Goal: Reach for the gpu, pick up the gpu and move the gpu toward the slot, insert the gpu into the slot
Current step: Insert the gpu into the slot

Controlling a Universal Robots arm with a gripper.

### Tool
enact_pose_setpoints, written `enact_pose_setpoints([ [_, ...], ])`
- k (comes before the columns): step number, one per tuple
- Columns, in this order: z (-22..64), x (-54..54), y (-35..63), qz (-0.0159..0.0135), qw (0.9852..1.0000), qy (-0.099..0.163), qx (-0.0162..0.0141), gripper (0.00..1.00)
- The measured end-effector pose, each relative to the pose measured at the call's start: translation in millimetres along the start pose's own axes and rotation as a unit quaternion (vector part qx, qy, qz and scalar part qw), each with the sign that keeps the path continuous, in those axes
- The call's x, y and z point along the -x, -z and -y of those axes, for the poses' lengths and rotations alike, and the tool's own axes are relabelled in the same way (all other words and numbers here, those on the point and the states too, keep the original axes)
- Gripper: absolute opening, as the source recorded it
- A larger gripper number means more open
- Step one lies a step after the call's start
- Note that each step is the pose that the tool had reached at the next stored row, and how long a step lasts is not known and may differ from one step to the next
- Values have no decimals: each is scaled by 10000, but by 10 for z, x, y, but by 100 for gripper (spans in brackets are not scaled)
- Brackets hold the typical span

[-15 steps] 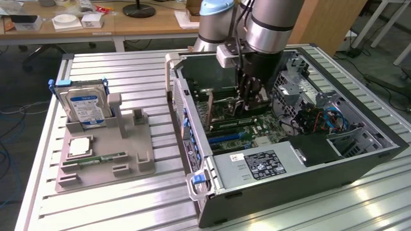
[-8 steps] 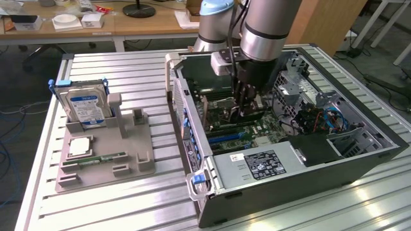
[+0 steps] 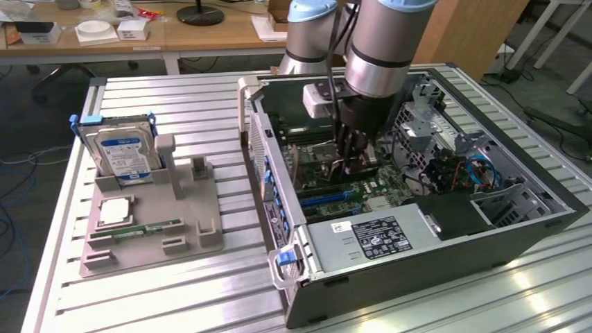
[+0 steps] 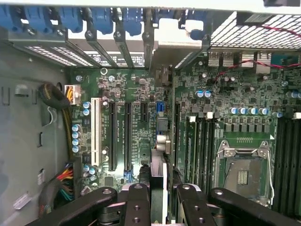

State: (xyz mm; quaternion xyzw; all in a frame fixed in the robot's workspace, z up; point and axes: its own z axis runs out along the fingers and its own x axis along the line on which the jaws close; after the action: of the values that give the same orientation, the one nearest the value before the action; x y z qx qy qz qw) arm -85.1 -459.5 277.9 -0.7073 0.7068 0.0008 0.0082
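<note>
**GPU held edge-on over the motherboard**

Exterior view: gripper (image 3: 356, 165) lowered into the open computer case (image 3: 518, 229), near the centre of the picture. Fingers closed on the gpu (image 3: 350, 154), seen as a thin dark card hanging upright between them. Blue slot (image 3: 326, 199) at about 7 o'clock from the gripper, close below it, apart from the card. Power supply (image 3: 370, 237) at 6 o'clock. On the grey fixture (image 3: 148, 229), well apart toward 9 o'clock: hard drive (image 3: 125, 154) standing upright, memory stick (image 3: 138, 228) lying flat.

Wrist view: 2 fingers (image 4: 136, 202) clamped either side of the gpu (image 4: 160, 150), card edge-on with its metal bracket running up toward the case's rear openings. Processor socket (image 4: 244, 174) at about 3 o'clock from the card. Which connector sits beneath the card: cannot tell.

Handling, as a judgement: light, stiff, thin, fragile along the contact edge; best taken across the flat faces near the upper edge, kept square to the slot.
</note>
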Motion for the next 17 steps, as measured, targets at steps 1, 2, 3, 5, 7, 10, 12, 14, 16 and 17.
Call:
enact_pose_setpoints([
  [1, 0, 0, -19, 1, 10000, 0, 0, 27],
  [2, -1, 0, -37, 0, 10000, 0, 0, 27],
  [3, -1, 3, -52, 1, 10000, -1, 0, 27],
  [5, -2, 17, -70, -1, 10000, -1, 0, 27],
  [7, -2, 21, -73, -1, 10000, -1, 0, 27],
  [10, -2, 21, -73, -1, 10000, -1, 1, 27],
  [12, -27, 21, -87, -1, 10000, -2, 0, 27],
  [14, -51, 21, -107, -1, 10000, -1, 0, 27],
  [16, -52, 20, -143, -1, 10000, 0, 0, 27],
  [17, -52, 20, -162, -1, 10000, 0, 0, 27],
])
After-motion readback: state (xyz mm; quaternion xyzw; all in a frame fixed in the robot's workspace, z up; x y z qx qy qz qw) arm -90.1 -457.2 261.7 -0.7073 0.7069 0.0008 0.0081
